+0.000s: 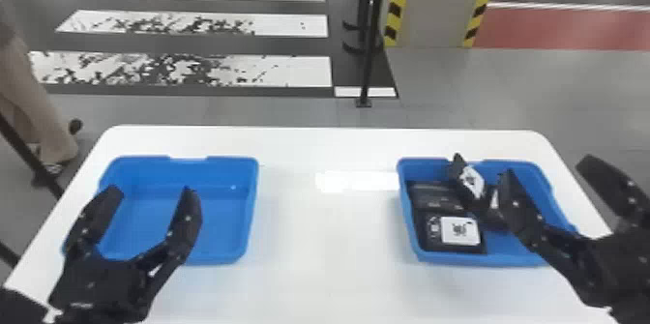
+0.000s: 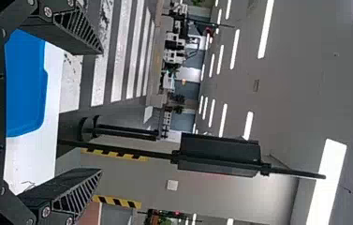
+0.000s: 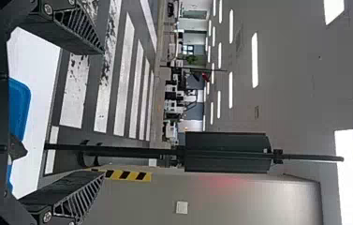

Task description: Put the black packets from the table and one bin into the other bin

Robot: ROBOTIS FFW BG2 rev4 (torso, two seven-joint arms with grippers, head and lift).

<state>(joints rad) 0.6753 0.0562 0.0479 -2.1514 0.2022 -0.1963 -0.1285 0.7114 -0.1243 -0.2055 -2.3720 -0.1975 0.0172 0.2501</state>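
In the head view, my left gripper (image 1: 150, 202) is open above the left blue bin (image 1: 237, 221), whose visible floor holds no packet. My right gripper (image 1: 546, 178) stands open over the right side of the right blue bin (image 1: 408, 236). Several black packets lie in that bin: one flat with a white label (image 1: 459, 231), another flat behind it (image 1: 435, 196), and a tilted one (image 1: 469, 180) whose top rises past the rim. Wide-spread fingers show on the left gripper (image 2: 100, 112) in the left wrist view and the right gripper (image 3: 101, 112) in the right wrist view.
The white table (image 1: 324, 236) has bare surface between the two bins. Beyond its far edge stands a thin black post (image 1: 370, 57), with a pillar (image 1: 435, 4) striped yellow and black behind it.
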